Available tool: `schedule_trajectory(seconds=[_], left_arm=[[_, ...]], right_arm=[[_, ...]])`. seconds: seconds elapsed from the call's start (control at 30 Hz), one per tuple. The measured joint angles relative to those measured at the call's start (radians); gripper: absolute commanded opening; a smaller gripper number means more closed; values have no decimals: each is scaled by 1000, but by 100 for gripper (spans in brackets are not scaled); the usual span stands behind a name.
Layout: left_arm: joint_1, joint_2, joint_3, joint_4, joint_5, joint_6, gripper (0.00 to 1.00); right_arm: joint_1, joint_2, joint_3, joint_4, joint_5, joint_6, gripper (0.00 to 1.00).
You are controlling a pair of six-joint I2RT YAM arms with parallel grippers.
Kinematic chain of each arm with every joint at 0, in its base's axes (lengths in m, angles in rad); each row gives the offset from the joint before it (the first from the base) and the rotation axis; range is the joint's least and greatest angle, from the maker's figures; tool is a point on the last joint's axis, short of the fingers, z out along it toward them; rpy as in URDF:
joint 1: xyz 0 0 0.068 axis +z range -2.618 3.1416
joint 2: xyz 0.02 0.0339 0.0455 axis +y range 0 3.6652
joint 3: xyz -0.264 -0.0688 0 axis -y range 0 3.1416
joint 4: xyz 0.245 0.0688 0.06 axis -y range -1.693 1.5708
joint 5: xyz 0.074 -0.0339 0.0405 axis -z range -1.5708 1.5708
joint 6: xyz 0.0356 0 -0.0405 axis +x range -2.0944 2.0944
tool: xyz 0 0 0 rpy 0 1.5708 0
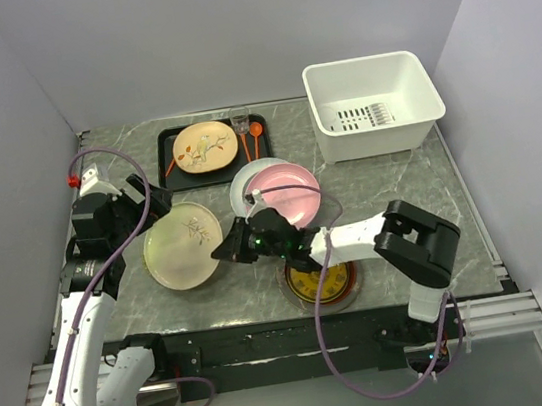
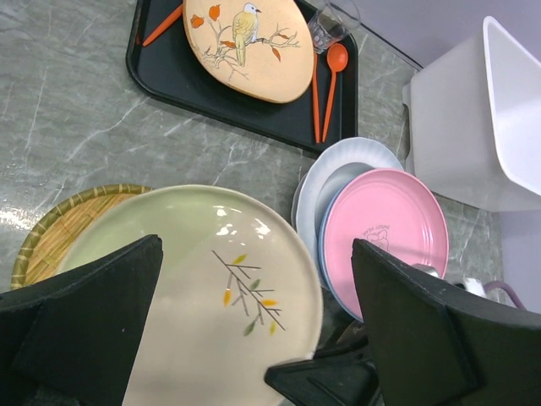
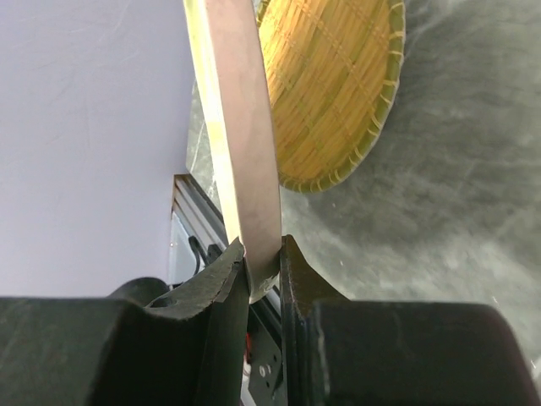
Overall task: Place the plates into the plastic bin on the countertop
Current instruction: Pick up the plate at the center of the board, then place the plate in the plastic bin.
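My right gripper (image 1: 225, 250) (image 3: 264, 271) is shut on the right rim of a pale cream-green plate with a twig pattern (image 1: 181, 244) (image 2: 194, 288) (image 3: 241, 127) and holds it tilted over a woven bamboo mat (image 2: 59, 224) (image 3: 338, 85). My left gripper (image 1: 155, 201) (image 2: 262, 330) is open and empty above that plate. A pink plate (image 1: 288, 192) (image 2: 385, 233) lies on a white plate (image 1: 241, 182) (image 2: 355, 156). A dark red gold-patterned plate (image 1: 321, 285) lies under my right arm. A cream bird plate (image 1: 205, 147) (image 2: 245, 42) sits on the black tray (image 1: 171, 174). The white bin (image 1: 383, 137) (image 2: 456, 127) stands empty at the back right.
The black tray also holds orange cutlery (image 1: 255, 134) and a small clear glass (image 1: 239, 121). The grey-green marble countertop (image 1: 391, 191) is walled on the left, back and right. My right arm lies across the front middle.
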Motion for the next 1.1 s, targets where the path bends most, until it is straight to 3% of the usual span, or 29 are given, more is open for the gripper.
schedule_trajectory(seconds=[0.53, 1.1], left_arm=[[0, 0, 0, 9, 14, -5, 99], [0, 77, -64, 150, 145, -79, 99]], right_arm=[[-61, -347, -172, -82, 59, -49, 0], [-190, -801, -329, -349, 206, -131, 0]])
